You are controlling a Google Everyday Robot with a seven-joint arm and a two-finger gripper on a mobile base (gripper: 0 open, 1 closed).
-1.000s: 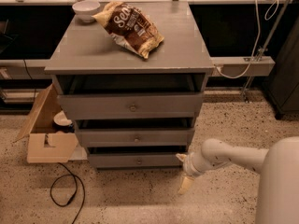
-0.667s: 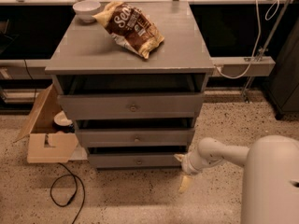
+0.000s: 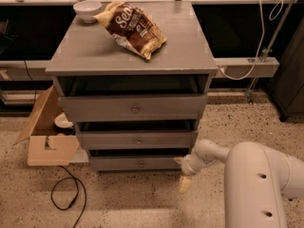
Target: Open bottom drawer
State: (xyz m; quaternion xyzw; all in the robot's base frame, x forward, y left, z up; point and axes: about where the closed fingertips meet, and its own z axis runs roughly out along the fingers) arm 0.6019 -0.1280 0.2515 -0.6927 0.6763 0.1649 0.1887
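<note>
One camera looks down from high in front at the cabinet (image 3: 95, 51), gripper (image 3: 183, 174) low right.

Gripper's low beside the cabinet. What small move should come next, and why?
Probably slide the gripper sideways toward the knob of the bottom drawer. The gripper sits by the drawer's right end, short of the knob, which is at the panel's centre.

Speckled floor (image 3: 142, 203) lay under dim light; a cardboard box (image 3: 51, 148) sat left, the gripper (image 3: 185, 180) low, near right.
</note>
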